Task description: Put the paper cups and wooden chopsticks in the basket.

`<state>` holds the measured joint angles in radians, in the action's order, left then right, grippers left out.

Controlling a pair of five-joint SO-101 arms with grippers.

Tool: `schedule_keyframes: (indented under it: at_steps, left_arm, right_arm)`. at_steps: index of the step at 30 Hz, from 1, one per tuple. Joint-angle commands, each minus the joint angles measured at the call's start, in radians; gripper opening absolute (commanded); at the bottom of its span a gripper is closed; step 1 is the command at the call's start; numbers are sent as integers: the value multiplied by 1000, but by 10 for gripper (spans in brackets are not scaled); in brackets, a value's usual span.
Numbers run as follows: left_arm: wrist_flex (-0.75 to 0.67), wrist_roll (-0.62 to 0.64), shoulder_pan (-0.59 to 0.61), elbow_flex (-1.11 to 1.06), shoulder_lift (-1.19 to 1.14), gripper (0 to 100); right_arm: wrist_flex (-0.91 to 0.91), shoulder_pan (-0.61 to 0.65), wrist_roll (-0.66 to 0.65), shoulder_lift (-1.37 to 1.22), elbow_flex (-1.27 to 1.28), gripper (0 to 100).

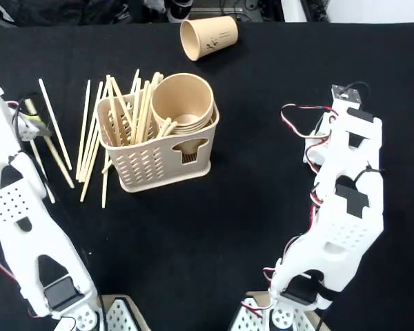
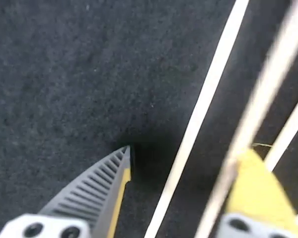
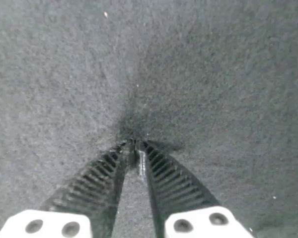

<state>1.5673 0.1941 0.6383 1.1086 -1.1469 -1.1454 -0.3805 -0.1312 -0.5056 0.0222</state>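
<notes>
Left gripper (image 2: pixel 188 151) sits closest to your lens, its jaws spread apart and lowered to the black cloth (image 2: pixel 64 59). Two loose chopsticks lie in the gap, not yet clamped. Those sticks belong to the loose chopsticks (image 1: pixel 90 148) scattered flat on the cloth just beside the basket (image 1: pixel 162 165), along the wall that faces the left arm (image 1: pixel 27 227); you can see several, though overlap hides the exact count. Inside the basket, a stack of paper cups (image 1: pixel 184 102) stands upright at one end and a bundle of chopsticks (image 1: pixel 134 103) leans at the other. One paper cup (image 1: pixel 208 36) lies on its side beyond the basket, well apart from it. Right gripper (image 3: pixel 137 148) rests tip-down on bare cloth, well away from the basket on the side opposite the loose sticks, its jaws pressed together on nothing. Judge the task as partly done: the lone cup and the loose sticks remain to be placed.
</notes>
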Motion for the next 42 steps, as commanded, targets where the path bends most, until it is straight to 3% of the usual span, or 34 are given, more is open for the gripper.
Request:
schedule_keyframes:
  at_steps: [1, 3, 5, 14, 22, 33, 42]
  left_arm:
    - [130, 11, -2, 275, -107, 101]
    - [192, 5, -4, 398, -158, 19]
    - [195, 8, -2, 463, -195, 60]
    - [195, 9, -4, 484, -221, 28]
    - [196, 11, 4, 498, -46, 28]
    - [196, 11, -36, 197, 442, 28]
    - [190, 9, -214, -203, 1094, 28]
  right_arm:
    - [5, 0, 0, 24, 5, 12]
    - [5, 0, 0, 24, 5, 12]
    - [5, 0, 0, 24, 5, 12]
    - [5, 0, 0, 24, 5, 12]
    - [5, 0, 0, 24, 4, 12]
    - [5, 0, 0, 24, 4, 12]
    - [5, 0, 0, 24, 5, 12]
